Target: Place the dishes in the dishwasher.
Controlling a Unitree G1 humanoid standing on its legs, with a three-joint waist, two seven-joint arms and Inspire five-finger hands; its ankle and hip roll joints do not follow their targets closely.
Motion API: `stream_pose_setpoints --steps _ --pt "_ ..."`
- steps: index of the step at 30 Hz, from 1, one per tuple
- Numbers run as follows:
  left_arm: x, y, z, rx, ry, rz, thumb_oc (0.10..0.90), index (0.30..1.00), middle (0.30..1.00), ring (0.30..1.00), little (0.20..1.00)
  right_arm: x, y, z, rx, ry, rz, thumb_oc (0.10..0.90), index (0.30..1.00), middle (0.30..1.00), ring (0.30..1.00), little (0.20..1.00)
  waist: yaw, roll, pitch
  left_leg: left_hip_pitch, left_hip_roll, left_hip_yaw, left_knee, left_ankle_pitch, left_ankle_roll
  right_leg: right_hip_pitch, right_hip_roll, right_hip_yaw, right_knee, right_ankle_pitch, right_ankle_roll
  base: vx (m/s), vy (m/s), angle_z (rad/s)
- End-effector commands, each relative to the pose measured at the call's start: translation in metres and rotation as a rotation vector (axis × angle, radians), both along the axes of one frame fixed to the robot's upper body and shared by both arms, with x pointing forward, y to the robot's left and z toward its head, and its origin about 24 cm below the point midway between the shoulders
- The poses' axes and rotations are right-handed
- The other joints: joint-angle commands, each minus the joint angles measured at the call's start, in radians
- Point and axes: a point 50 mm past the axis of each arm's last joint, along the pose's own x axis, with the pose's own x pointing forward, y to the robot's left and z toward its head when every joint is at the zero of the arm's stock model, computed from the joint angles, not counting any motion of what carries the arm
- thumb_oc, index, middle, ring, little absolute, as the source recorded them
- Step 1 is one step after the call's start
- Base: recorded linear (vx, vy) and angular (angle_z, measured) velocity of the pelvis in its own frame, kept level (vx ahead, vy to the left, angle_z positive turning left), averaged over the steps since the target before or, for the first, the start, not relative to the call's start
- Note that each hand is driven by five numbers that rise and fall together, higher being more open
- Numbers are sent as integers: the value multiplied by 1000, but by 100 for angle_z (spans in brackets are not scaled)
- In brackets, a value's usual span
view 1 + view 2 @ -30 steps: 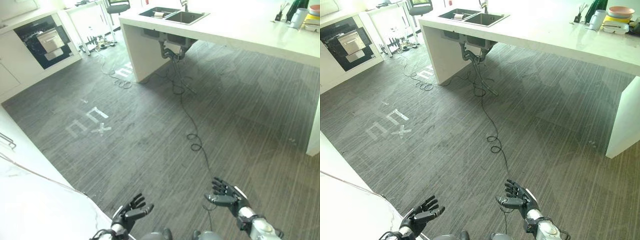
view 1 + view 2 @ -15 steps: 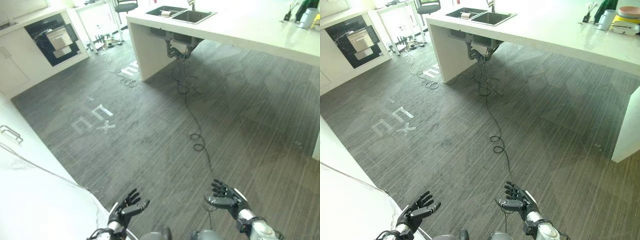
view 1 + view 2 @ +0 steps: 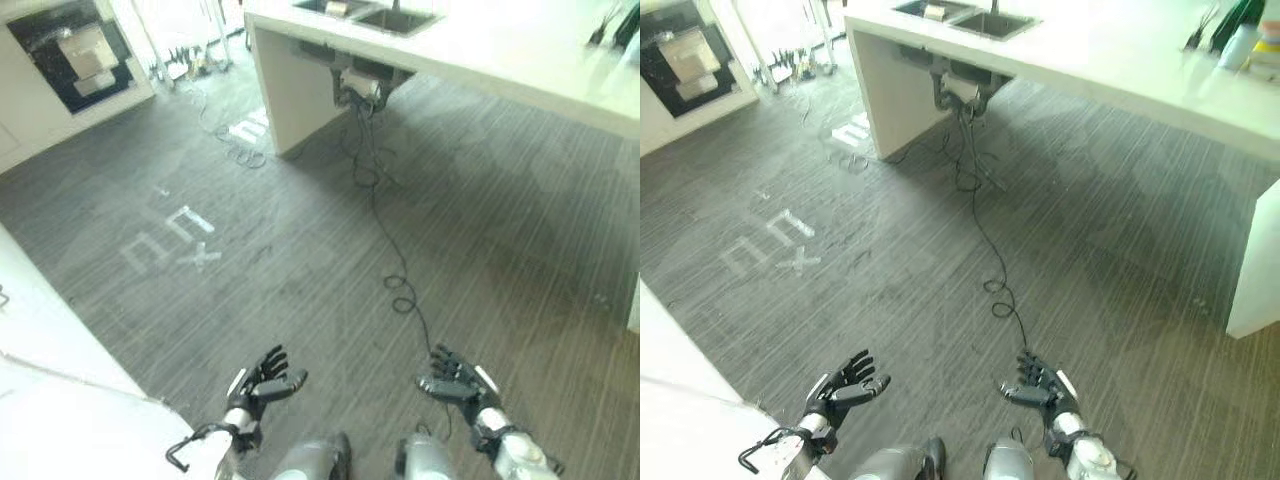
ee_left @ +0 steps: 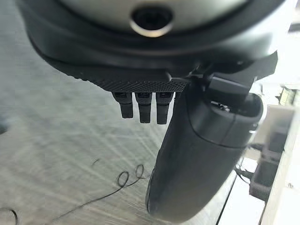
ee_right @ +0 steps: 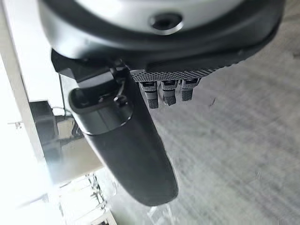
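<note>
At far left is an open black appliance (image 3: pixel 65 50). White tape marks (image 3: pixel 172 238) lie on the grey floor (image 3: pixel 300 250); I cannot read them. The left hand (image 3: pixel 262 382) and right hand (image 3: pixel 455 380) hang empty, fingers relaxed. Dishes (image 3: pixel 1248 45) stand on the white counter (image 3: pixel 1120 60), far right.

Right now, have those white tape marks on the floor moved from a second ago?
No. The white tape marks lie the same way off the island counter corner; only the camera shifted.

I'm in a kitchen: a white island tabletop (image 3: pixel 1120 70) with a double sink (image 3: pixel 965 18) at twelve o'clock, a built-in oven (image 3: pixel 68 50) at ten o'clock, grey wood-look floor (image 3: pixel 300 260).
</note>
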Motion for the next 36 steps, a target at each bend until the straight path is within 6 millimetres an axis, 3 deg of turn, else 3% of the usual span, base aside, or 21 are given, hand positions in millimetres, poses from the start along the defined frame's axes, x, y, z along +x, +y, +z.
stream_pose_setpoints --steps 1,3,5,9,10,11,13,14,16,17,18,19,22,25,27,31,32,33,34,35,36 --pt "20 12 30 77 -190 -20 800 900 900 900 900 26 -15 32 -27 -192 -24 800 900 900 900 900 -16 -31 -10 54 51 -13 -47 -83 -73 171 50 -27 -448 157 22 439 -100 40" --pt "20 13 28 60 -174 -3 800 900 900 900 900 24 -22 30 -34 -177 -20 800 900 900 900 900 -30 -39 -5 93 42 -34 -47 -115 -82 137 40 -43 -613 189 31 578 -143 60" --pt "13 6 17 8 -109 17 800 900 900 900 900 20 -32 27 -40 -148 -9 800 900 900 900 900 -51 -64 -11 149 -2 -94 -47 -172 -96 -6 -12 -6 -664 221 73 769 -269 40" --pt "1 4 6 10 -60 28 800 900 900 900 900 19 -30 23 -48 -117 11 800 900 900 900 900 -53 -67 -21 167 0 -112 -47 -187 -101 19 3 27 -664 197 62 483 -227 12" --pt "-6 4 -1 7 -25 47 800 900 900 900 900 19 -27 21 -51 -96 26 800 900 900 900 900 -48 -65 -28 202 10 -117 -47 -188 -116 57 22 35 -664 184 46 650 -260 28" --pt "-13 3 -8 -8 8 66 800 900 900 900 900 19 -22 18 -60 -75 55 800 900 900 900 900 -50 -54 -38 255 36 -117 -47 -145 -146 99 46 38 -664 153 15 788 -316 30" --pt "-18 2 -12 16 29 59 800 900 900 900 900 20 -21 16 -72 -57 76 800 900 900 900 900 -39 -55 -43 304 59 -109 -47 18 -195 149 63 47 -664 101 -18 552 -248 20" --pt "-18 1 -13 28 31 56 800 900 900 900 900 21 -21 16 -79 -54 85 800 900 900 900 900 -30 -62 -43 287 65 -113 33 108 -224 175 66 57 -664 76 -34 379 -198 -31" --pt "-19 0 -14 15 29 67 800 900 900 900 900 21 -24 17 -103 -56 103 800 900 900 900 900 -16 -71 -33 170 50 -107 284 200 -267 222 66 74 -664 42 -59 396 -186 -32" --pt "-18 2 -13 12 36 57 800 900 900 900 900 20 -31 19 -134 -54 99 800 900 900 900 900 -4 -90 -18 1 46 -56 533 247 -292 274 52 86 -664 8 -85 557 -168 11" --pt "-19 4 -14 23 43 38 800 900 900 900 900 18 -37 21 -137 -60 74 800 900 900 900 900 15 -84 -2 -127 28 -21 562 214 -271 310 66 105 -664 -19 -87 483 -111 -21" --pt "-20 4 -14 26 45 37 800 900 900 900 900 17 -38 21 -137 -61 71 800 900 900 900 900 19 -84 -1 -139 21 -18 553 206 -267 314 67 109 -664 -24 -86 498 21 -20" --pt "-31 9 -20 34 72 45 800 900 900 900 900 16 -38 18 -135 -44 48 800 900 900 900 900 63 -82 15 -207 64 46 221 207 -245 369 92 127 -664 -68 -77 479 140 -40" --pt "-42 10 -25 50 102 27 800 900 900 900 900 11 -37 9 -149 14 16 800 900 900 900 900 117 -75 28 -301 88 5 26 310 -272 424 118 171 -664 -115 -70 445 201 -41" --pt "-48 8 -28 86 122 -5 800 900 900 900 900 2 -43 0 -158 61 -22 800 900 900 900 900 154 -83 36 -390 109 -17 -2 355 -293 476 111 192 -664 -152 -64 534 318 -45" --pt "-52 8 -35 94 162 4 800 900 900 900 900 -8 -50 -11 -199 151 -70 800 900 900 900 900 147 -73 9 -267 82 -30 -47 220 -247 543 86 185 -664 -143 -24 423 331 -58" --pt "-51 8 -35 112 167 -12 800 900 900 900 900 -15 -54 -17 -190 195 -111 800 900 900 900 900 144 -69 -9 -230 73 -41 -47 168 -220 575 82 166 -664 -90 -11 442 337 -65" --pt "-48 8 -35 127 165 -29 800 900 900 900 900 -22 -56 -22 -190 230 -138 800 900 900 900 900 129 -63 -20 -183 66 -42 -47 120 -187 605 73 130 -664 28 19 415 388 -56" --pt "-45 8 -35 134 158 -39 800 900 900 900 900 -29 -58 -25 -193 248 -145 800 900 900 900 900 108 -52 -22 -137 54 -47 -47 85 -151 539 52 119 -493 115 51 351 381 -18" --pt "-42 8 -34 135 152 -40 800 900 900 900 900 -33 -58 -26 -197 250 -142 800 900 900 900 900 93 -36 -23 -115 51 -63 -47 67 -129 484 62 122 -394 164 54 382 436 46" --pt "-38 13 -32 141 146 -23 800 900 900 900 900 -39 -56 -28 -189 237 -135 800 900 900 900 900 68 -17 -17 -57 47 -65 -47 30 -100 353 59 83 -223 213 45 372 316 47"
